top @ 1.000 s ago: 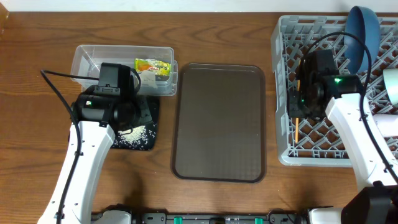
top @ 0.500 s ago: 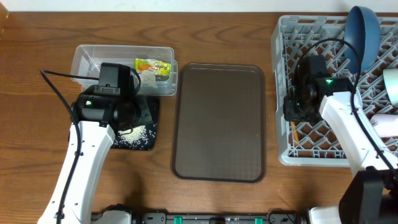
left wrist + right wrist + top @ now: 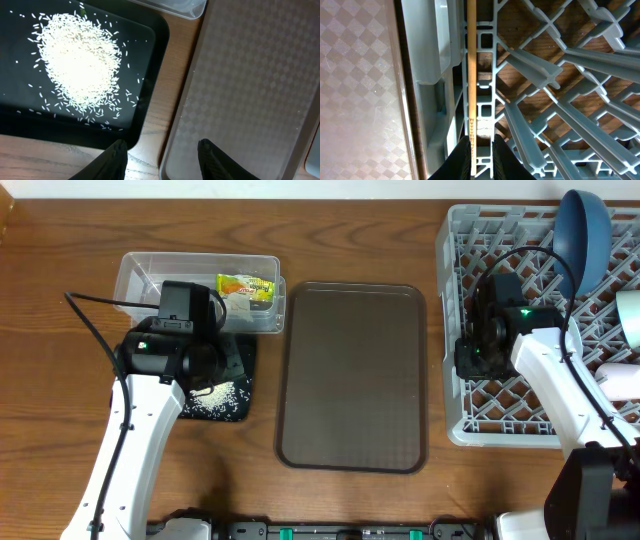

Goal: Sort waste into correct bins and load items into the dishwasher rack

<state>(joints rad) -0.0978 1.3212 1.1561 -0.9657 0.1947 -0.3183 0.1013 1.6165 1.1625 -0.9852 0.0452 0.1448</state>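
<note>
My right gripper (image 3: 482, 150) is low inside the grey dishwasher rack (image 3: 455, 240), at its left wall (image 3: 425, 60). The thin yellow stick (image 3: 470, 65) lies between the fingers against the left one. A gap shows beside it, so the jaws are slightly open. The dark blue bowl (image 3: 583, 225) stands in the rack's far corner. My left gripper (image 3: 162, 160) is open and empty above the gap between the black tray (image 3: 150, 45) and the brown tray. The rice heap (image 3: 80, 60) lies in the black tray. The yellow-green wrapper (image 3: 246, 285) and the white tissue (image 3: 238, 305) are in the clear tub (image 3: 135, 265).
The flat brown serving tray (image 3: 352, 375) lies between the bins and the rack. A pale bowl (image 3: 630, 315) and a pale cup (image 3: 620, 380) sit at the rack's right edge.
My right gripper has moved down along the rack's left wall. The stick, which showed below the gripper before, is now hidden under it in the overhead view. The left arm has not moved.
</note>
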